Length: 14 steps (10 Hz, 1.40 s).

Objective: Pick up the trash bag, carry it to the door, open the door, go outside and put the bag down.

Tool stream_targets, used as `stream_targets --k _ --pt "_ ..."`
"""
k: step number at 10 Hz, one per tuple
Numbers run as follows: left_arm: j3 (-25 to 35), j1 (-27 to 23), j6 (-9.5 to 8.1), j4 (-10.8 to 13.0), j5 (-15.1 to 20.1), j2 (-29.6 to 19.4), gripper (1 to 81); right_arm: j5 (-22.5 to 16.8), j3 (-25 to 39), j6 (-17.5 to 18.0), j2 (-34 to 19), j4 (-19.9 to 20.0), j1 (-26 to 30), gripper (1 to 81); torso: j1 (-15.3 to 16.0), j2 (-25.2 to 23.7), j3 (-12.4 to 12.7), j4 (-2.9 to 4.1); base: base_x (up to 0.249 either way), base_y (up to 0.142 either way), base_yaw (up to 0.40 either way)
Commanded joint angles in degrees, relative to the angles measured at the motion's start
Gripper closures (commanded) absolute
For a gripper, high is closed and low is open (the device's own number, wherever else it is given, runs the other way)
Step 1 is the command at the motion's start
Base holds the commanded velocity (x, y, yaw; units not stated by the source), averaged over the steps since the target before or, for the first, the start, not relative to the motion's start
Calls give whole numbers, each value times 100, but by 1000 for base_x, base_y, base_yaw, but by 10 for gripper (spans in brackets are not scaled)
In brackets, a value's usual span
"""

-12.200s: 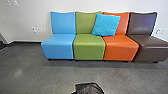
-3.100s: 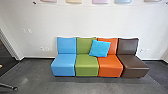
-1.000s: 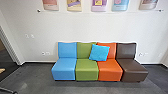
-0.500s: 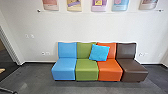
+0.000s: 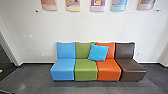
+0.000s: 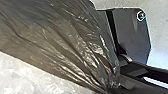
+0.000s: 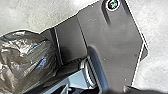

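Head view: row of seats, blue (image 5: 62, 69), green (image 5: 86, 70), orange (image 5: 108, 70), brown (image 5: 131, 70), against a white wall (image 5: 82, 26). Cushion (image 5: 98, 52) leans across the green and orange backs. Prints (image 5: 97, 5) above. Pale frame (image 5: 9, 51) beside a dark opening at robot's left; cannot tell whether this is the door wanted. Part of a dark leg (image 5: 7, 91) low in the near left corner. Risk: driving or turning too close, a swinging load could brush the seat fronts or snag on that leg. A tight line past the frame could rub it too.

Left wrist view: bag (image 6: 62, 37) large and near, its folds drawn together at the left gripper (image 6: 114, 86), which I read as clenched on the gathered plastic. Film looks thin, light coming through. Likely trouble: weight pulling at the bunched part, so it creeps loose or tears, worse with a jolt.

Right wrist view: rounded, crinkled part of the bag (image 7: 26, 58) close by the right gripper (image 7: 65, 87). Cannot tell if that one is released or grasping. An edge there could puncture the film should the bag sway.
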Motion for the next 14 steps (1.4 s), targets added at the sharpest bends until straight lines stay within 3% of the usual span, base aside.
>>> stream_targets --k 1,14 --pt "2 -323 21 12 412 -19 811 -404 32 -33 -34 -39 250 10 0 0 0 0 0 0 -157" --pt "2 -323 12 12 412 -36 811 -386 -223 -33 194 -65 206 10 0 2 0 0 0 0 -213"
